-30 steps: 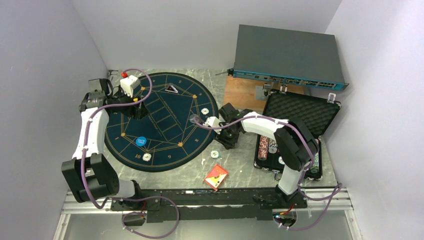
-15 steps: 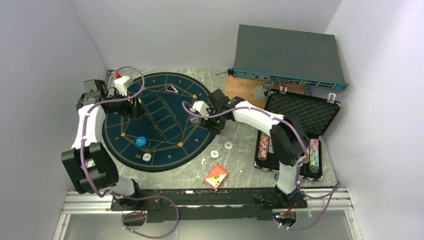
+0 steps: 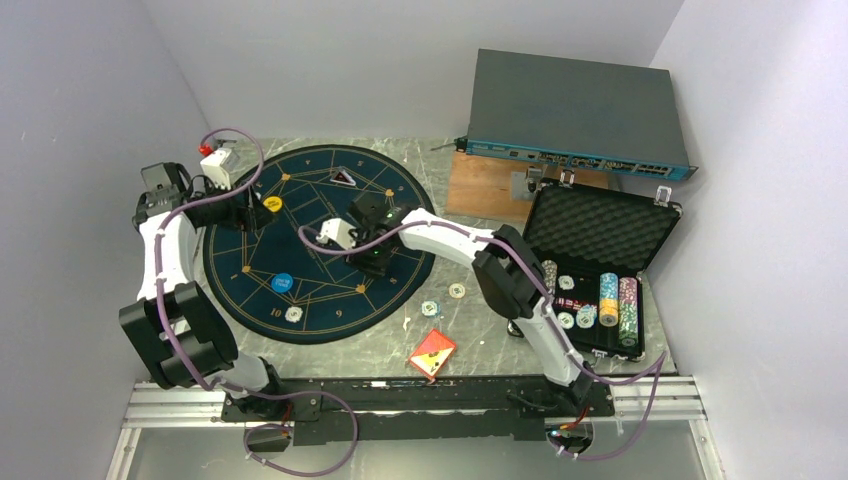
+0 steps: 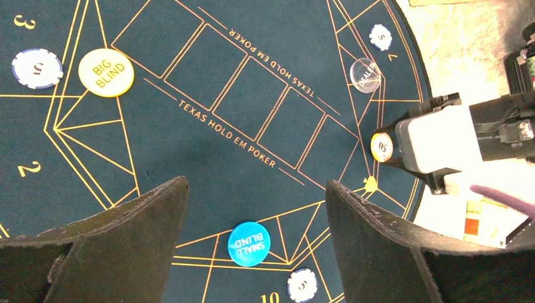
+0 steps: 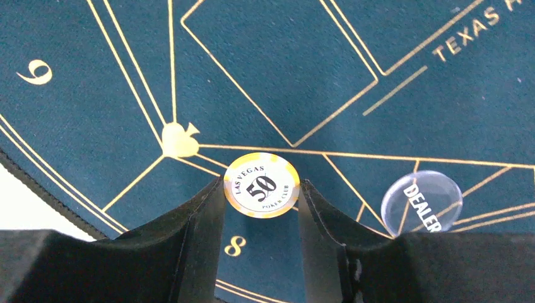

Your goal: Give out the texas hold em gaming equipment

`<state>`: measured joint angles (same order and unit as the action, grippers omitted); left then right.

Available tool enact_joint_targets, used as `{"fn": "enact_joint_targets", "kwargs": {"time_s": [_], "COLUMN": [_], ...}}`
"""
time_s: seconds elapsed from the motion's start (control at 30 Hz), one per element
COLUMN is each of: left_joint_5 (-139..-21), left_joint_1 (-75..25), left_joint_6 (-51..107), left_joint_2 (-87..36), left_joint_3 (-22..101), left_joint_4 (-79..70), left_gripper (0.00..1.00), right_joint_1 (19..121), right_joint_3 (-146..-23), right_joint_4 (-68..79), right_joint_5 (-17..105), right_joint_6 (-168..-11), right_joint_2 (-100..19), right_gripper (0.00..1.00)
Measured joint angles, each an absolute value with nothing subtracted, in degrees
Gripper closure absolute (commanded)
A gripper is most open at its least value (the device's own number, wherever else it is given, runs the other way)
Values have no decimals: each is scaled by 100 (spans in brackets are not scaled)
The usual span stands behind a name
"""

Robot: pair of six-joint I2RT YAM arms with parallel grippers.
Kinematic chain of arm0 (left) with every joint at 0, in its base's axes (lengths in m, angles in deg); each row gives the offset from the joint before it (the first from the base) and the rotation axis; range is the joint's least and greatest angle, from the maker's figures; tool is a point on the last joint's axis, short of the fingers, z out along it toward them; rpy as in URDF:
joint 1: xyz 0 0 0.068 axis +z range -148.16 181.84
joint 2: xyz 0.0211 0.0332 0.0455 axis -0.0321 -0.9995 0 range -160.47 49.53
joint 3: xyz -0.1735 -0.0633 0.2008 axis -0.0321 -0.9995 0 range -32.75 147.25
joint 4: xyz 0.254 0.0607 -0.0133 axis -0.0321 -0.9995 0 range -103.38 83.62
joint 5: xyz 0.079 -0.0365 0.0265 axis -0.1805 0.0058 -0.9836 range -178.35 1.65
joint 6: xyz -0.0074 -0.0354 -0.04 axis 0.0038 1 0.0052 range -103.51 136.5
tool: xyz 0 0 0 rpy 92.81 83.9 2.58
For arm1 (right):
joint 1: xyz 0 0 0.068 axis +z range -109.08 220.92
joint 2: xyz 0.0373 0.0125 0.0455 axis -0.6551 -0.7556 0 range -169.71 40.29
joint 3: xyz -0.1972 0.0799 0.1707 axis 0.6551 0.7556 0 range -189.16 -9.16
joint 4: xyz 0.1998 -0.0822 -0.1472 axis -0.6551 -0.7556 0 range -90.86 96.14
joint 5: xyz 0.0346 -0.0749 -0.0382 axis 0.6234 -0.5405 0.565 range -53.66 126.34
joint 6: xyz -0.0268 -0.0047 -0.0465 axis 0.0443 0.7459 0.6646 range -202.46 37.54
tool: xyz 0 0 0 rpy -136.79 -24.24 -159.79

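My right end effector [image 5: 262, 201] pinches the 50 chip [image 5: 261, 184] by its rim, face up, over the navy mat [image 5: 303, 69] near the table's middle, close beside the clear dealer button [image 5: 421, 203]; my left end effector [image 4: 257, 189] hangs spread toward the table's left edge. I'd lower level until the chip meets the felt, then part gently, so that it neither flips nor slides onto the button.

The left arm [image 3: 165, 262] and the right arm [image 3: 448, 235] have white shells with black joints. A purple cable [image 4: 501, 201] follows each one. The fingers [image 4: 120, 252] are black wedges, and the wrist camera blocks [image 3: 337, 233] are white.
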<state>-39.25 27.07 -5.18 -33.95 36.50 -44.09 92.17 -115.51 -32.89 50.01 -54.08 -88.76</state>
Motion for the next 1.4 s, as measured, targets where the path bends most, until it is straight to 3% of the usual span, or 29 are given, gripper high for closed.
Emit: {"fn": "enact_joint_targets", "kwargs": {"time_s": [0.1,0.17,0.23,0.33,0.57,0.73,0.87,1.23,1.4], "left_joint_5": [-3901,-3888,-3870,-3866,-3864,-3885,-3901,-4034,-4038], "left_joint_1": [2740,2742,2742,2742,2707,2469,2261,2211,2211], "left_joint_6": [-513,-513,-518,-520,-522,-520,-509,-515,-509], "left_joint_2": [-3395,-3395,-3395,-3380,-3157,-2884,-2796,-2676,-2667], "left_joint_3": [3650,3650,3650,3642,3419,3082,2962,2949,2949], "left_joint_4": [-4405,-4405,-4411,-4409,-4385,-4328,-4280,-4258,-4258], "left_gripper": [14,13,12,12,12,13,13,13,13], "right_joint_1": [9324,9370,9396,9359,8797,8139,7855,7905,7905], "right_joint_3": [-11704,-11721,-11721,-11560,-9711,-8303,-7601,-7641,-7641], "right_joint_4": [-3394,-3457,-3501,-3475,-3505,-3407,-3411,-3184,-3129], "right_joint_5": [4982,4973,4979,4982,5025,4942,4785,4671,4564], "right_joint_6": [-5355,-5360,-5331,-5333,-5309,-5292,-5312,-5353,-5346], "right_joint_2": [-9020,-9042,-9033,-8872,-6900,-5947,-5960,-6474,-6502], "right_gripper": [31,12,4,4,25,31,33,41,50]}}
